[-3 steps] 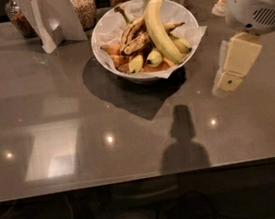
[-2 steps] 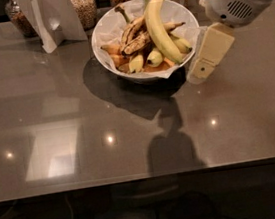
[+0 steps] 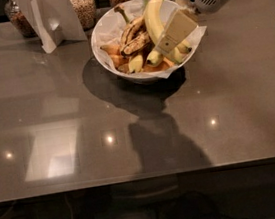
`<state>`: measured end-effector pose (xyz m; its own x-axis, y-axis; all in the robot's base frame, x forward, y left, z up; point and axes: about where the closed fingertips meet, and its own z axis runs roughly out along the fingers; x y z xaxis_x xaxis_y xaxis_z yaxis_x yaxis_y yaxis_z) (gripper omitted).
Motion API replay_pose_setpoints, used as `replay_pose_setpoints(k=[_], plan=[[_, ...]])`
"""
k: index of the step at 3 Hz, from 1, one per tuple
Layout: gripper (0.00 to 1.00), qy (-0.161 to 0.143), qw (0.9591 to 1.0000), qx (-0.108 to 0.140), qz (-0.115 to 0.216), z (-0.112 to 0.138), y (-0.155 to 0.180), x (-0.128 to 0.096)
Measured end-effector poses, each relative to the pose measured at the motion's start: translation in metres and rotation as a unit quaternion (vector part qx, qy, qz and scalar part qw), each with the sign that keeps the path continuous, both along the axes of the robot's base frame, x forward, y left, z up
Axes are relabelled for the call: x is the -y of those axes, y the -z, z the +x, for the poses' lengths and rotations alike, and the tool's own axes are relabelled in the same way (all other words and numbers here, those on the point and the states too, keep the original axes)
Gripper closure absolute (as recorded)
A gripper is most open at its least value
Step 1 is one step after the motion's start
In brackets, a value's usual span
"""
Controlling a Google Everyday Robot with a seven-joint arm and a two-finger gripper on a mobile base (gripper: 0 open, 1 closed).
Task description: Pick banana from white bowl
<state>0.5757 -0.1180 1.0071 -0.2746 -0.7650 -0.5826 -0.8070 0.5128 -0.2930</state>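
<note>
Camera view, the only one I have. The pincer (image 3: 174,33) hangs over the right-hand half of the white bowl (image 3: 104,55), coming in from the upper right on a white rounded wrist housing. Its cream-coloured block lies across the lower part of the banana (image 3: 153,16). I cannot tell whether it touches the fruit, but the pincer is open.

The banana lies in the bowl directly behind and above the pincer, its curve running up to a greenish stem at the far rim. Just left of the pincer are the brown-spotted bananas (image 3: 133,36). Below it and a little to the left are short yellow bananas (image 3: 136,61), near the bowl's front rim. The paper lining (image 3: 109,27) spills over the rim on the right, beneath the pincer.

Edges and room: the bowl stands towards the far side of the tabletop (image 3: 53,122). Beyond it, along the far edge, are glass jars (image 3: 84,7) and a folded white card (image 3: 52,17), all up and to the left of the pincer. The card stands near the bowl's left rim but apart from it. In front of the pincer the tabletop runs wide and bare to its near edge, carrying only the arm's shadow (image 3: 157,144) and light reflections. To the right of the pincer the surface is open almost to the frame's edge.
</note>
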Motion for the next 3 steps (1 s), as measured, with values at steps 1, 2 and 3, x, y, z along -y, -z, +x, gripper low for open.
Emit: replay_pose_setpoints(k=[1, 2, 3], plan=[[0.27, 0.027, 0.999, 0.005, 0.034, 0.022, 0.001, -0.004], [0.3, 0.062, 0.9962, -0.008, 0.061, 0.037, 0.01, -0.004], [0.36, 0.081, 0.9933, -0.029, 0.077, 0.043, 0.023, -0.007]])
